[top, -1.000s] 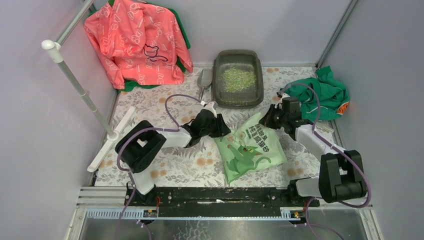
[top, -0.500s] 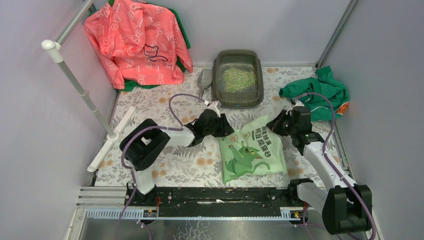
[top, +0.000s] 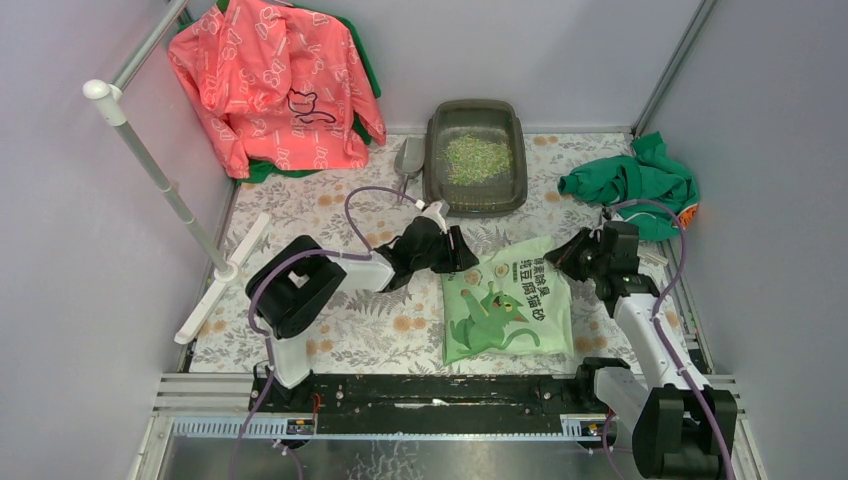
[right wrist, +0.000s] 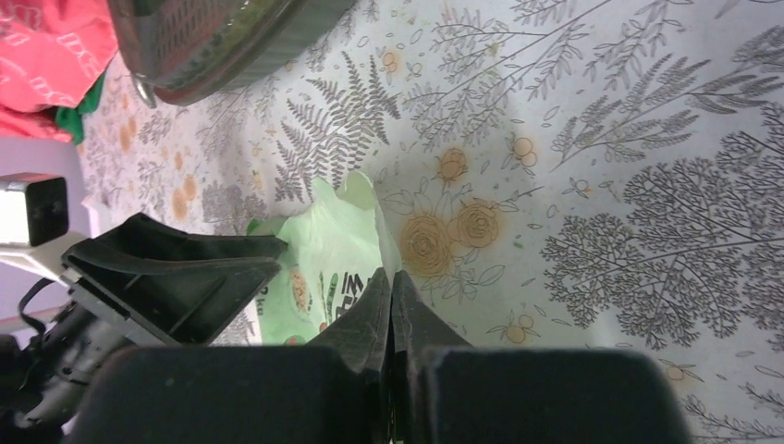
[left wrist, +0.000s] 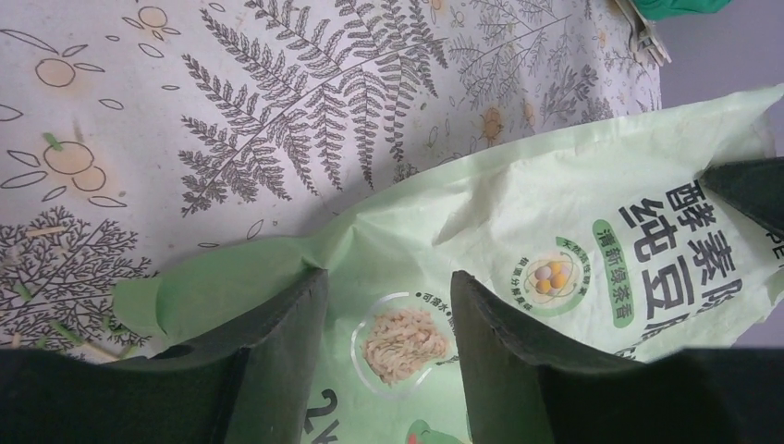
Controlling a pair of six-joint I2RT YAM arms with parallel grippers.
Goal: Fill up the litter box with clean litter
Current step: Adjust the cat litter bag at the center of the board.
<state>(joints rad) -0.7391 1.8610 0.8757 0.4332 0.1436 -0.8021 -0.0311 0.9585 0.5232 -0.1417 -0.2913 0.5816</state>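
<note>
The dark grey-olive litter box (top: 475,190) stands at the back of the mat, with a thin heap of pale green and beige clean litter (top: 477,157) in it. Its wall also shows in the right wrist view (right wrist: 213,51). The light green printed litter bag (top: 505,300) lies on the mat between the arms, its upper right edge held up. My left gripper (top: 463,254) is open over the bag's upper left part, and the bag (left wrist: 555,222) shows between its fingers (left wrist: 287,324). My right gripper (top: 558,256) is shut on the bag's upper right edge (right wrist: 356,231).
A small grey scoop (top: 408,157) lies left of the litter box. A pink jacket (top: 275,85) hangs at the back left. A green cloth (top: 635,182) lies at the right. A white pole stand (top: 160,180) runs along the left side.
My right arm has drawn back to the right and nearer, dragging the bag's upper right edge to the right with it. My left gripper has followed to the right over the bag.
</note>
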